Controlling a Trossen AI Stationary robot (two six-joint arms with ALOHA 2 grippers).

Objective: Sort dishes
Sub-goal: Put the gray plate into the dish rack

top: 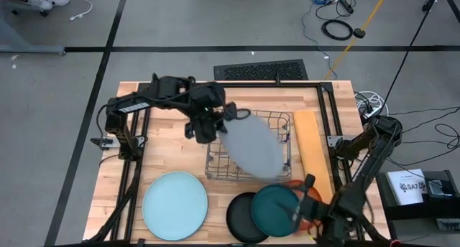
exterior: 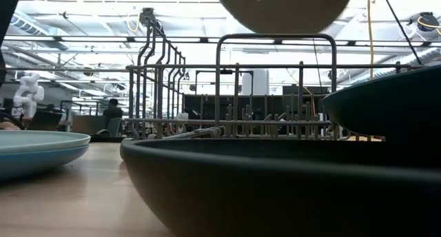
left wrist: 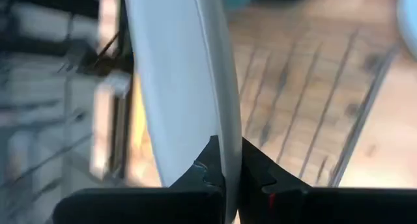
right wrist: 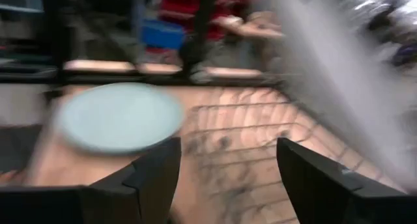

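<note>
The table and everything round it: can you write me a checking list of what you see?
Surface: wooden table, bare patches showing.
Job's things: grey plate held over the wire rack; pale blue plate, black plate, dark teal plate and orange plate at the front.
Clutter: wooden board beside the rack.
Grippers: left gripper shut on the grey plate's rim; right gripper, fingers open, holding nothing.
Cables: coils on the floor.
Surroundings: floor vent; a person far off.

Grey floor point(top: 180, 17), black tape lines, cables point(top: 338, 24), perhaps ceiling lights point(exterior: 83, 3)
</note>
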